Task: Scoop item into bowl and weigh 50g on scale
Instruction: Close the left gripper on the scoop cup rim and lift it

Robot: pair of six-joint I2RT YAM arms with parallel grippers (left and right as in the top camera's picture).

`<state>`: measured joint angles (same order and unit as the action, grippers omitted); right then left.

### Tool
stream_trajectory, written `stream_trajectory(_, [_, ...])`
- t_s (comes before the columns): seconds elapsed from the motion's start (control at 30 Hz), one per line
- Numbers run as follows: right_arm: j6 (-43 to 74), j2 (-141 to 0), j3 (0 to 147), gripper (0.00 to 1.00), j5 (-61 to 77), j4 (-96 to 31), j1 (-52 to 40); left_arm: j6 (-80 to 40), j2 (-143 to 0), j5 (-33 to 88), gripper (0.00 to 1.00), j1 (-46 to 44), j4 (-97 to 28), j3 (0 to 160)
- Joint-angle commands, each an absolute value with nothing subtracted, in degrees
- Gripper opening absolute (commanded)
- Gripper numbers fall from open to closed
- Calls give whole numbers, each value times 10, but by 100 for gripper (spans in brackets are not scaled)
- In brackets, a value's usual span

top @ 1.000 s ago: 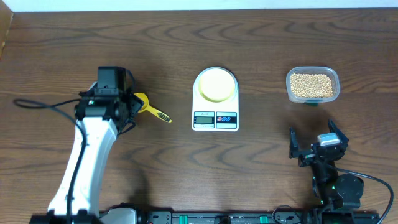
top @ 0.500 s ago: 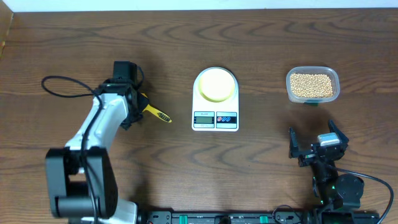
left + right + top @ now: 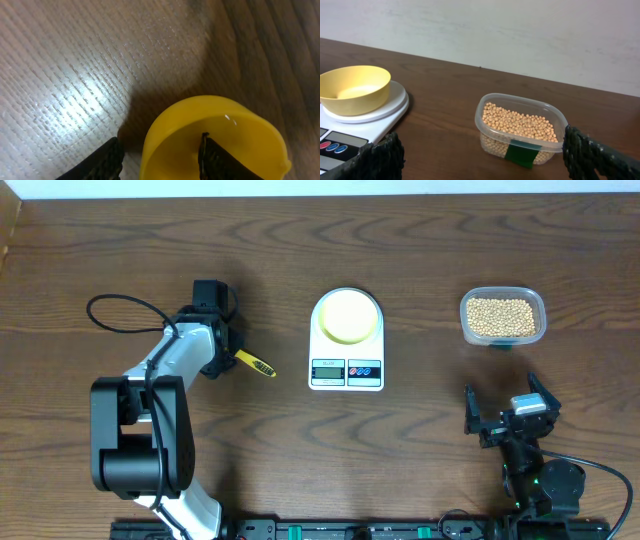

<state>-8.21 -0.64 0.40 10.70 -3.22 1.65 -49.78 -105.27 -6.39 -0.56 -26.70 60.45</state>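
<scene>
From overhead, the left jaws sat low over the round end of a yellow spoon (image 3: 255,363) on the bench (image 3: 400,240), left of the scale (image 3: 346,372). The pale bowl (image 3: 348,316) stood on the scale's round platform. The beans (image 3: 500,317) lay in a clear tub (image 3: 541,308) to the right, well apart from the bowl. The right jaws hung near the front edge, spread wide and holding nothing.

In the left wrist view, the jaws stood parted astride the spoon's wall. One finger (image 3: 97,161) was outside with a gap, the other inside the cup, so the spoon was not clenched.

In the right wrist view, the tub of beans stood right of the scale.
</scene>
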Motion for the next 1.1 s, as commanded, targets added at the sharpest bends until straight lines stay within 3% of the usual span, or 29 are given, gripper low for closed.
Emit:
stream_trajectory(0.0, [-88, -5, 4, 99, 111, -35, 15, -501, -1057, -76, 41, -7, -259, 598])
stream_trajectory(0.07, [-88, -5, 4, 99, 111, -35, 15, -501, -1057, -76, 29, -7, -256, 598])
stream_trajectory(0.13, [-88, -5, 4, 99, 111, -35, 15, -501, -1057, -76, 10, -7, -256, 598])
stream_trajectory(0.17, [-88, -5, 4, 99, 111, -35, 15, -501, -1057, -76, 8, -7, -256, 598])
stream_trajectory(0.73, [-88, -5, 4, 99, 111, -35, 15, -416, -1042, 4, 7, -7, -296, 598])
stream_trajectory(1.07, [-88, -5, 4, 99, 111, -35, 15, -416, -938, 4, 7, -7, -343, 598])
